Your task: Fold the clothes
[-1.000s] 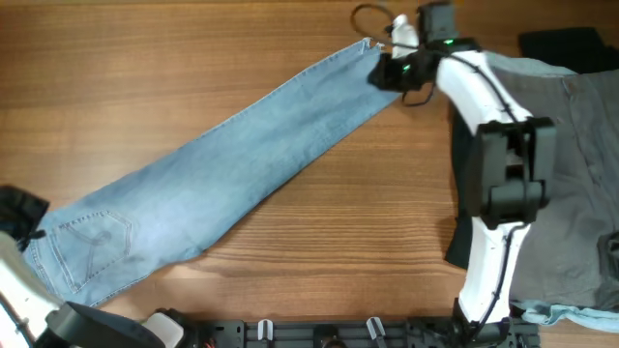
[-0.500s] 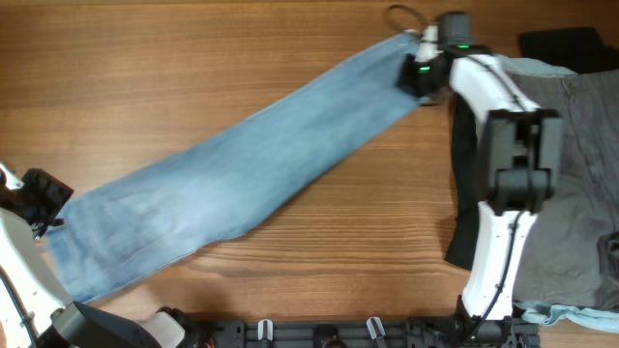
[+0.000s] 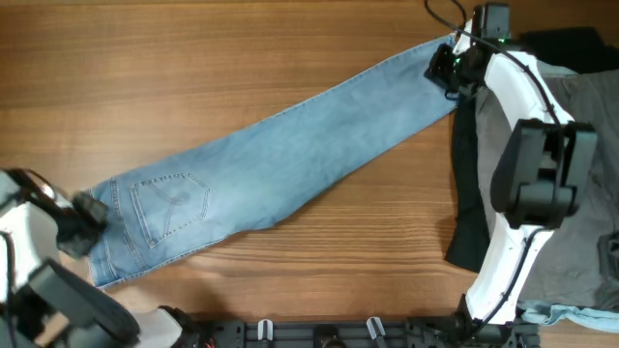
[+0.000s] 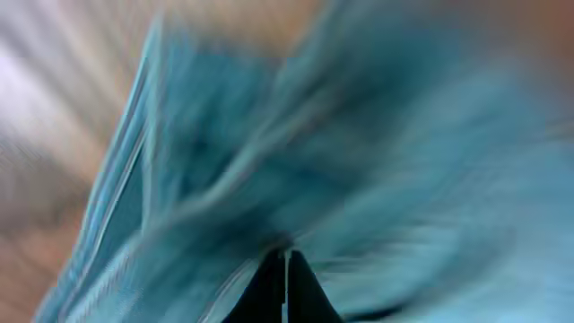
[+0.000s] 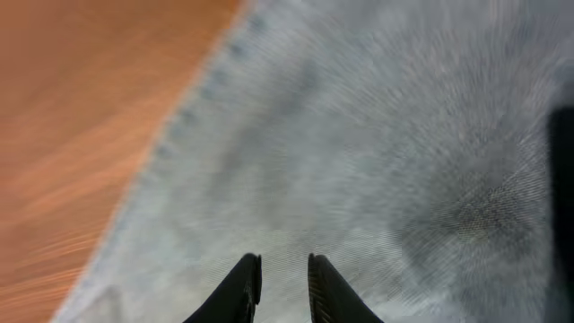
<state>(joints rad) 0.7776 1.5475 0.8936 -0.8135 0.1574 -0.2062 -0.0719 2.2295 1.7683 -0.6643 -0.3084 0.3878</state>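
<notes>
The light-blue jeans [image 3: 290,159] lie stretched in a diagonal from lower left to upper right, with a stitched back pocket [image 3: 169,203] facing up near the waist. My left gripper [image 3: 85,215] is shut on the waist end; in the blurred left wrist view its jaws [image 4: 285,269] are closed in denim [image 4: 359,161]. My right gripper [image 3: 451,64] is part open over the hem end at the top right; in the right wrist view its fingers [image 5: 282,278] are nearly together on the pale denim [image 5: 359,152].
Grey-khaki trousers [image 3: 590,174] lie at the right under my right arm. A black garment [image 3: 561,43] [image 3: 466,232] shows at the top right and again below the arm. Another light-blue cloth edge [image 3: 566,314] sits at the bottom right. Bare wood table [image 3: 193,58].
Both grippers have moved right, dragging the jeans to the right and pulling them straighter. The waist end has turned so the back pocket shows again.
</notes>
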